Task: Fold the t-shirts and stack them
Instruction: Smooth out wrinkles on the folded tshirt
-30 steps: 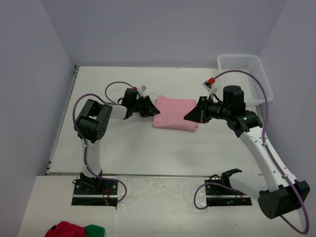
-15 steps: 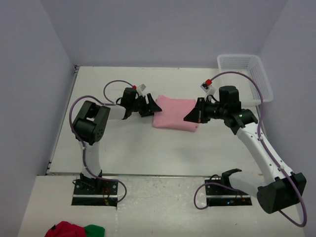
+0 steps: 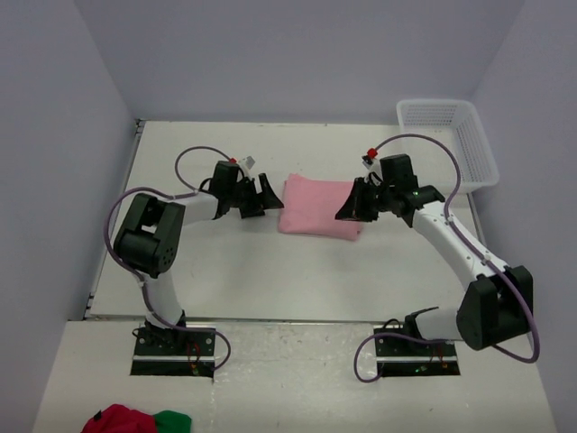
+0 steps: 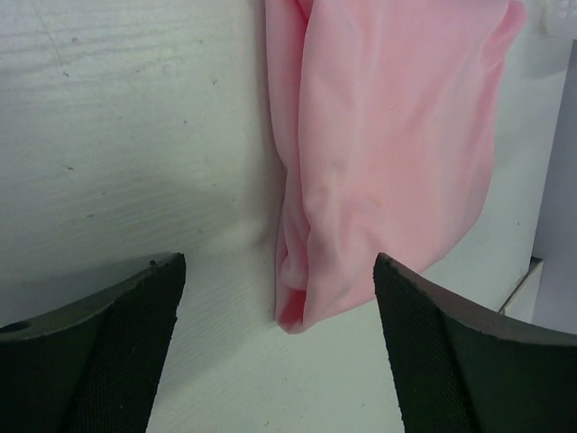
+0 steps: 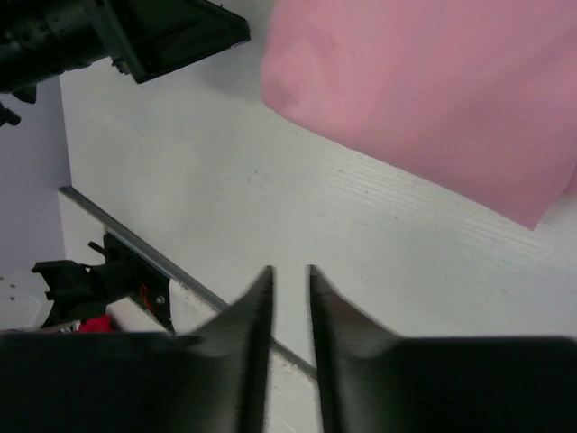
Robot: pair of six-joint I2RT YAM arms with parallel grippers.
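Observation:
One folded light pink t-shirt (image 3: pixel 320 207) lies flat in the middle of the white table (image 3: pixel 270 271). My left gripper (image 3: pixel 262 196) sits just off its left edge, jaws wide open and empty. In the left wrist view the t-shirt (image 4: pixel 388 135) lies ahead, its folded corner between the two spread fingertips (image 4: pixel 108 352) without touching them. My right gripper (image 3: pixel 348 210) hovers near the shirt's right front corner. In the right wrist view its jaws (image 5: pixel 290 281) stand a narrow gap apart with nothing between them, above bare table, the t-shirt (image 5: pixel 433 99) further ahead.
A white plastic basket (image 3: pixel 448 135) stands at the back right corner. A red and green bundle of cloth (image 3: pixel 135 420) lies off the table at the near left. The table's front rail (image 5: pixel 180 280) shows in the right wrist view.
The left gripper has opened wide and drawn back leftward off the shirt's edge. The right gripper's jaws have parted a little and its arm has swung. The shirt lies still.

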